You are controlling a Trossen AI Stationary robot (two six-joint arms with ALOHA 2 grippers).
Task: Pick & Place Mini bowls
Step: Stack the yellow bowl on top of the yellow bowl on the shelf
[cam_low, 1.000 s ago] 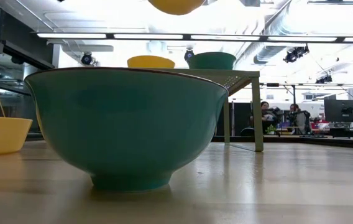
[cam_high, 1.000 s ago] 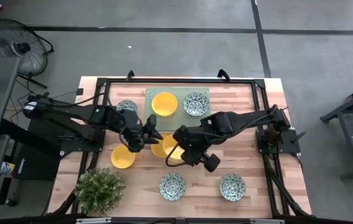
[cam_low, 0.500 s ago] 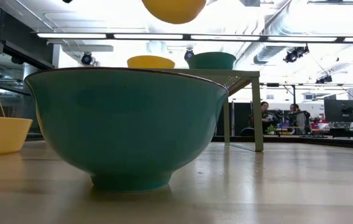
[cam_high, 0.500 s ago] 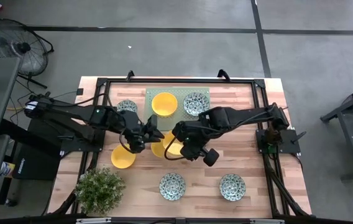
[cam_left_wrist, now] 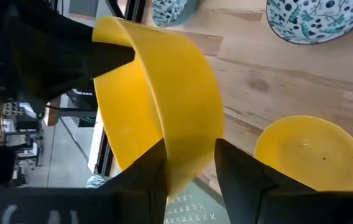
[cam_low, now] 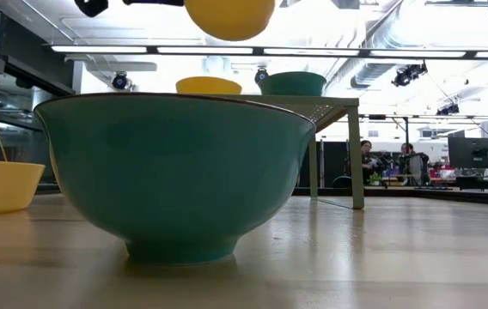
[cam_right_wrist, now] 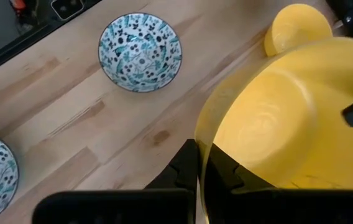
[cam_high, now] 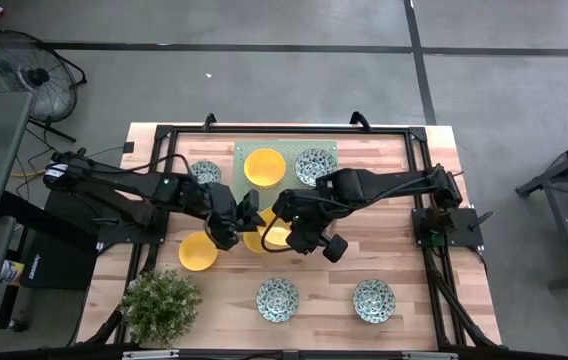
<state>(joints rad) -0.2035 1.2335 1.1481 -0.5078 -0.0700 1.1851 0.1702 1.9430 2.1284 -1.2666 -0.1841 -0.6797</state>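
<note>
both arms meet over the middle of the wooden worktop (cam_high: 404, 215), each gripping the same raised yellow bowl (cam_high: 276, 232). the left tool (cam_left_wrist: 189, 163) has its two fingers either side of the bowl's rim, one inside and one outside, pinching the wall. the right tool (cam_right_wrist: 201, 163) has its fingers pressed together on the opposite rim of that bowl, the wall caught between them. in the low view the held bowl (cam_low: 229, 17) hangs clear above the worktop. a second yellow bowl (cam_high: 198, 252) sits on the worktop nearer the left arm's side, beside the potted plant (cam_high: 160, 303) at the front corner. a further yellow bowl (cam_high: 255, 241) lies on the worktop just below the held one, partly hidden by the tools. on the pale green stand (cam_high: 247, 152) at the back stand a yellow bowl (cam_high: 264, 167) and a patterned bowl (cam_high: 315, 166) side by side. another patterned bowl (cam_high: 204, 172) rests on the worktop just left of the stand. two patterned bowls (cam_high: 277, 298) (cam_high: 374, 300) sit well apart along the front edge; the low view is largely filled by one of them.
</note>
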